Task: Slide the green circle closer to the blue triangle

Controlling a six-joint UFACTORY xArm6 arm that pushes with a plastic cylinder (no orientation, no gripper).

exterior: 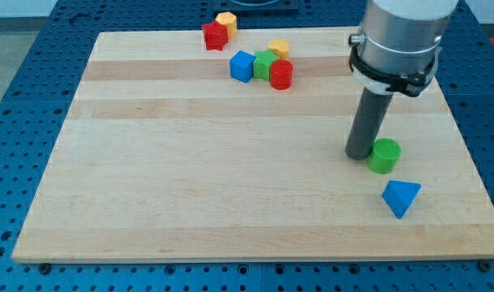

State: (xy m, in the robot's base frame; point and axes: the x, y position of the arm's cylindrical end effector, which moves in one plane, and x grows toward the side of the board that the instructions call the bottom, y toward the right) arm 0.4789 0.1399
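Note:
The green circle (384,155) is a short green cylinder on the wooden board at the view's right. The blue triangle (401,197) lies just below it and slightly to the right, a small gap apart. My tip (359,154) stands on the board touching or almost touching the green circle's left side. The rod rises from there to the arm's grey wrist at the view's top right.
A cluster sits at the view's top centre: a blue cube (242,66), a green block (265,63), a red cylinder (281,75) and a yellow block (278,49). A red block (215,35) and a yellow block (225,21) sit at the board's top edge (149,34).

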